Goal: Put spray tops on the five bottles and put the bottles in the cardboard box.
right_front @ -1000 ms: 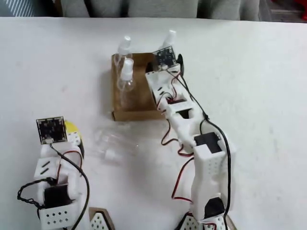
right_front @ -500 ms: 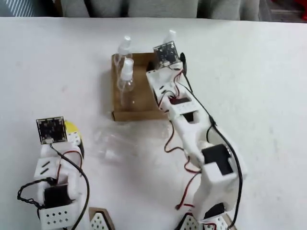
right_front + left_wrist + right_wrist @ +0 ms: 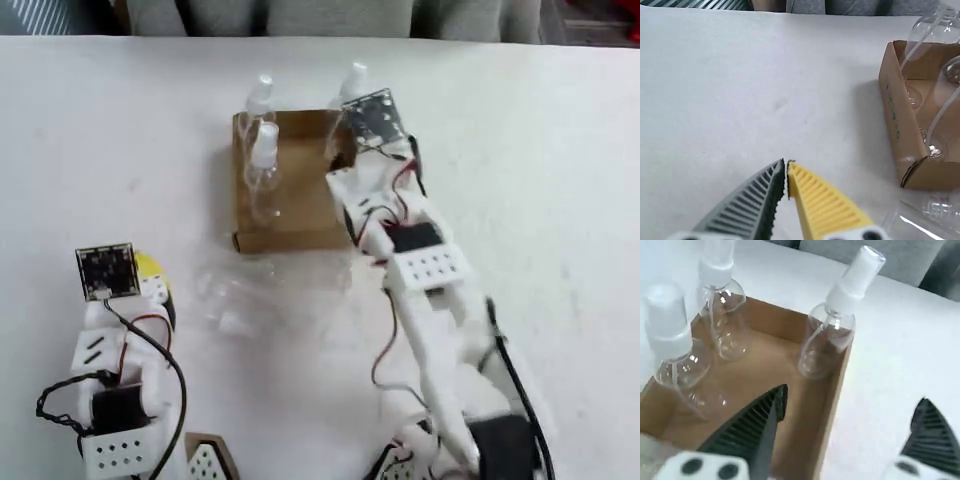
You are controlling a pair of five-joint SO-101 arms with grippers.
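The cardboard box (image 3: 300, 215) sits at the table's middle back. Three clear bottles with white spray tops stand in it: one at the far left corner (image 3: 261, 96), one just in front of it (image 3: 264, 162), one at the far right corner (image 3: 353, 84). My right gripper (image 3: 850, 410) hangs open over the box's right wall, just short of the far right bottle (image 3: 827, 342), holding nothing. Another clear bottle (image 3: 235, 300) lies on its side on the table in front of the box. My left gripper (image 3: 150, 272) rests shut and empty at the near left (image 3: 786, 170).
The right arm (image 3: 420, 260) stretches from the near edge to the box's right side. The box's left wall (image 3: 900, 125) stands to the right of the left gripper. Bare white table lies to the left and right of the box.
The right arm's wrist has shifted right, off the box's middle toward its right wall, and its elbow has swung toward the near edge. The left arm has kept still.
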